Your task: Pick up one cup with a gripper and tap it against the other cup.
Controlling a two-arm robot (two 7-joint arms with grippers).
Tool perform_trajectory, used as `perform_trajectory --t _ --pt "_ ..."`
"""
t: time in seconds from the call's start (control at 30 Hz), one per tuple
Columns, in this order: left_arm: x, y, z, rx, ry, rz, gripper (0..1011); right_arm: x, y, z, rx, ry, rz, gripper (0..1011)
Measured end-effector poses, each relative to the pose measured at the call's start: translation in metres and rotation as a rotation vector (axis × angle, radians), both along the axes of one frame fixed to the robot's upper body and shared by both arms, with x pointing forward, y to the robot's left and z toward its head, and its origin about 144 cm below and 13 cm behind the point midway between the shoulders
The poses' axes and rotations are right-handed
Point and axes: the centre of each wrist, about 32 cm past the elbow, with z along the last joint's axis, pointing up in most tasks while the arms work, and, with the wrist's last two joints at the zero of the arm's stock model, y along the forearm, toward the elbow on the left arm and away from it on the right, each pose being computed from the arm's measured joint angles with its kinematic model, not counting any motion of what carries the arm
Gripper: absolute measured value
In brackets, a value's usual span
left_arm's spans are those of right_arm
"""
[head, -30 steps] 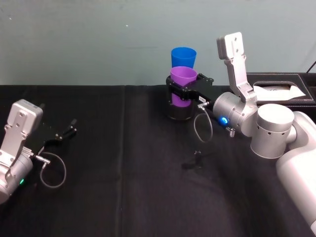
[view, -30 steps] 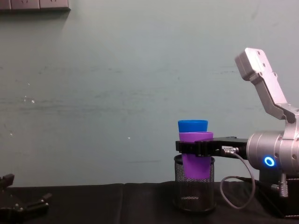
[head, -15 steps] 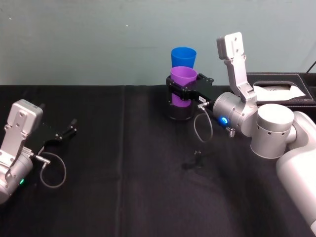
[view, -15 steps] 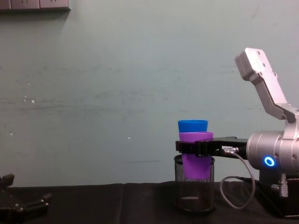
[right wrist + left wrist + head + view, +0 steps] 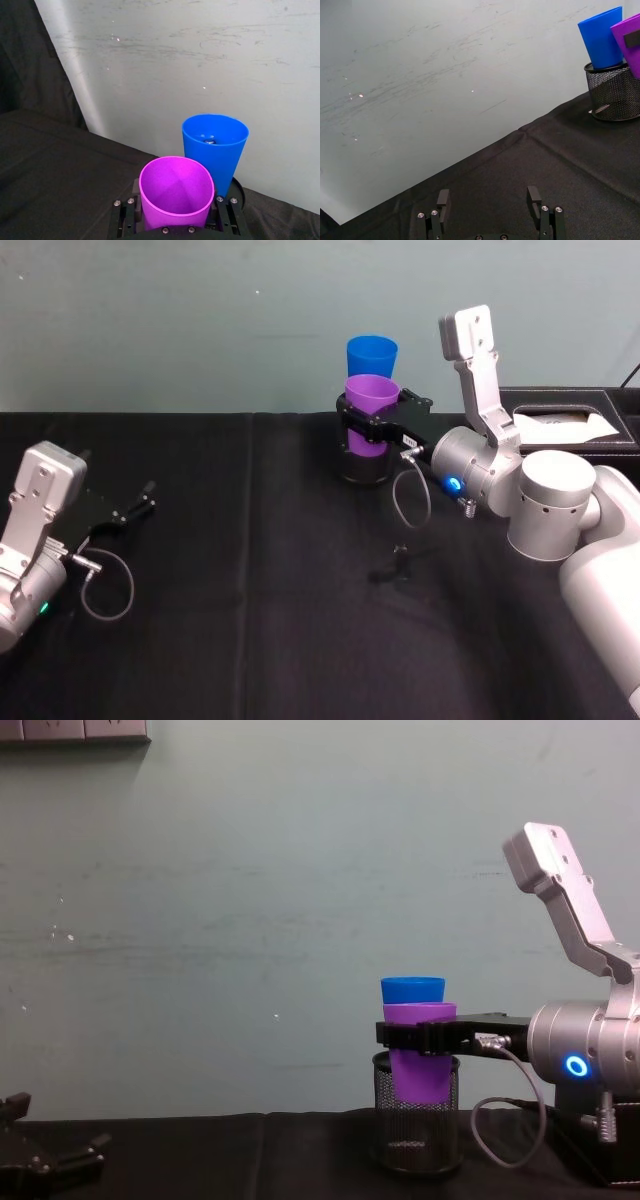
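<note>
My right gripper (image 5: 372, 430) is shut on the purple cup (image 5: 371, 412) and holds it upright above the table, just in front of the blue cup (image 5: 371, 355). The blue cup stands on a black mesh pen holder (image 5: 362, 470) at the back of the black table. In the right wrist view the purple cup (image 5: 176, 197) sits between the fingers, its rim right beside the blue cup (image 5: 215, 145); whether they touch I cannot tell. The chest view has the purple cup (image 5: 420, 1065) overlapping the blue cup (image 5: 412, 990). My left gripper (image 5: 140, 502) rests open at the far left.
A black box (image 5: 575, 430) holding white paper stands at the back right, beside my right arm. A small black part (image 5: 398, 558) lies on the black cloth in front of the pen holder. A pale wall rises close behind the cups.
</note>
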Motion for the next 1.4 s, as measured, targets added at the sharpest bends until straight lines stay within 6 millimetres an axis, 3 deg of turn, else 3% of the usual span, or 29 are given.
perform_trajectory --t 1.4 --pt "0.0 0.0 0.0 0.0 0.0 0.0 1000 0.0 0.0 0.0 0.0 0.0 0.0 723"
